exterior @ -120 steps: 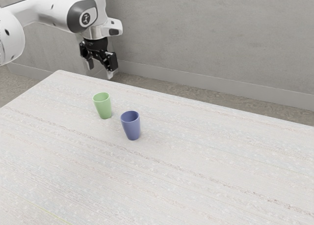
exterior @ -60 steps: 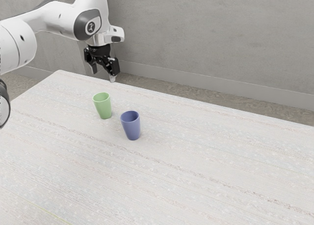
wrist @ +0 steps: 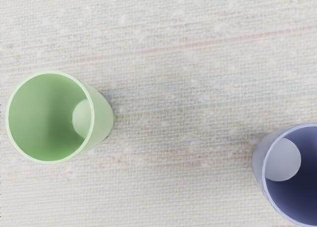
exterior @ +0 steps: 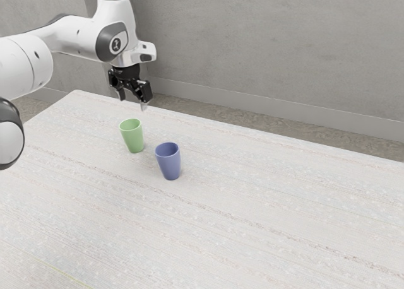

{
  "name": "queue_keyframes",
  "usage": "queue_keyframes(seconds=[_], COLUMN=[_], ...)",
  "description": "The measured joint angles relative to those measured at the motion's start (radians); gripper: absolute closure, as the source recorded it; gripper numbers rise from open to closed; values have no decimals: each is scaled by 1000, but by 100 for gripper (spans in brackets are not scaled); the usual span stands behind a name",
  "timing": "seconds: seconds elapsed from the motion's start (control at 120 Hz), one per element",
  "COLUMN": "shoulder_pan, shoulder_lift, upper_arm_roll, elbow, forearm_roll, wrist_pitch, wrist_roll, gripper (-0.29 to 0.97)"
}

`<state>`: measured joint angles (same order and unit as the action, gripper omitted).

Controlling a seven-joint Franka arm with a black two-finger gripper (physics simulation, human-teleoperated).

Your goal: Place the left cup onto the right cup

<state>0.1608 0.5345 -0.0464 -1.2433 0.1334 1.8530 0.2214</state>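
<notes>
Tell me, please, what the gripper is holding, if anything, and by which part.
Nothing is held: the gripper hangs open in the air, apart from the green cup.

My arm (exterior: pixel 69 36): glossy white rounded links, a grey joint cap (exterior: pixel 112 41) bearing a small white mark, black two-finger hand (exterior: pixel 132 98).

Only two things stand on the pale wood-grain table (exterior: pixel 265 213): a small light-green plastic cup (exterior: pixel 132 135) and a small blue plastic cup (exterior: pixel 168 160), both upright with open mouths. They do not touch; a bare strip of tabletop runs between them, seen plainly in the wrist view. The air above both rims is free. The black two-finger gripper (exterior: pixel 132 98) hangs with fingers spread above and behind the green cup, clear of its rim. The grey concrete wall (exterior: pixel 284 43) stands well behind the table.
</notes>
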Motion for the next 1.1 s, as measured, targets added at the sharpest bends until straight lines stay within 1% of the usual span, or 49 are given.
queue_keyframes(seconds=[0.442,0.833,1.1], shoulder_pan=[59,103,117], shoulder_lift=[53,101,123], upper_arm_roll=[-3,-1,-2], elbow=[22,22,22], forearm_roll=[-6,-38,-48], wrist_pitch=[49,105,133], wrist_roll=[63,123,159], gripper=[0,0,0])
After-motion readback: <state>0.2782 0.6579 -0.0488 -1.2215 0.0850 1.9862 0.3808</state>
